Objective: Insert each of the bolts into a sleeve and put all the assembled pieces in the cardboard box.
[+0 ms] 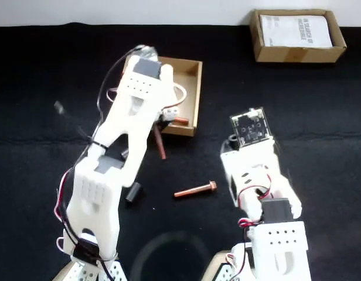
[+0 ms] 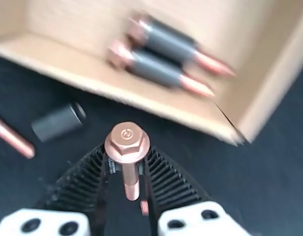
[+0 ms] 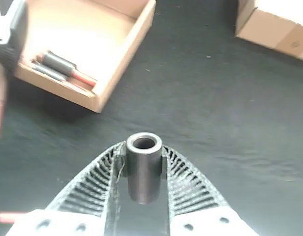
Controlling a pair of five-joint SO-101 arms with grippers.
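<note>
a table (image 1: 321, 175) draped in black cloth spanned the scene from near edge to far. a faint fold (image 1: 34, 140) in the cloth ran left to right across the middle, and a dim ring-shaped mark (image 1: 169, 235) lay at near centre. along the far edge ran a pale, brightly lit strip (image 1: 110, 12); whether wall or floor could not be told. at far right sat a shallow carton (image 1: 268, 54) holding a white printed sheet (image 1: 295, 30).
</note>
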